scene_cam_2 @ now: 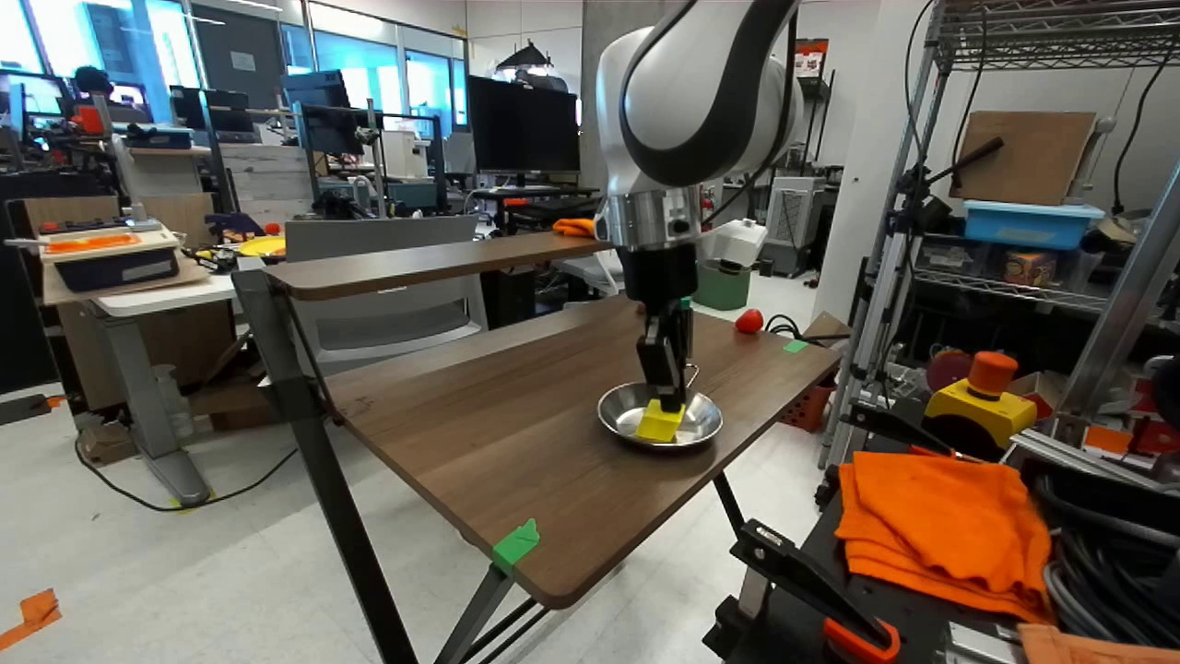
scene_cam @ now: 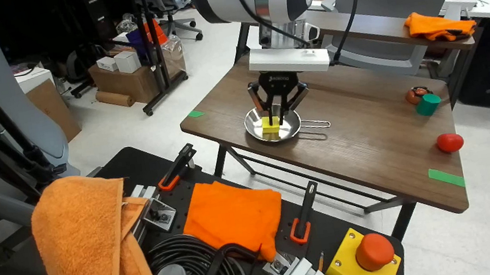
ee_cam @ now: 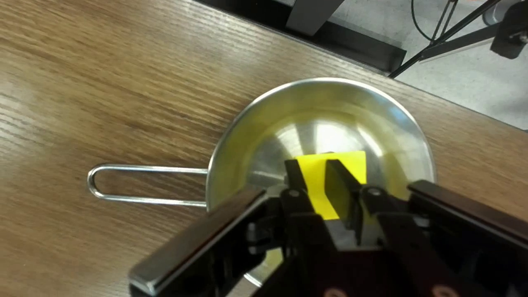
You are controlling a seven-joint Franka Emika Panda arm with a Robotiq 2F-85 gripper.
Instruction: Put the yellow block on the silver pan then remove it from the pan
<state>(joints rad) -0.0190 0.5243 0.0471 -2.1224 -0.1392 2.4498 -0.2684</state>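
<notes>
The yellow block [scene_cam: 267, 129] sits in the silver pan [scene_cam: 290, 127] on the brown table. In an exterior view the block [scene_cam_2: 658, 425] looks slightly tilted in the pan [scene_cam_2: 619, 406]. In the wrist view the pan [ee_cam: 255, 136] has its wire handle to the left, with the block [ee_cam: 355, 161] near its middle. My gripper [scene_cam: 276, 124] points down into the pan and is partly open. In the wrist view the gripper [ee_cam: 312, 165] has a gap narrower than the block; the right finger crosses over the block. Nothing shows pinched between the fingers. Contact with the block is unclear.
The pan stands near the edge of the table [scene_cam: 371, 148]. A green cylinder [scene_cam: 428, 104], an orange-and-black object [scene_cam: 416, 94] and a red round object [scene_cam: 450, 142] stand near the far end. A raised shelf [scene_cam_2: 433, 263] runs along the table's back.
</notes>
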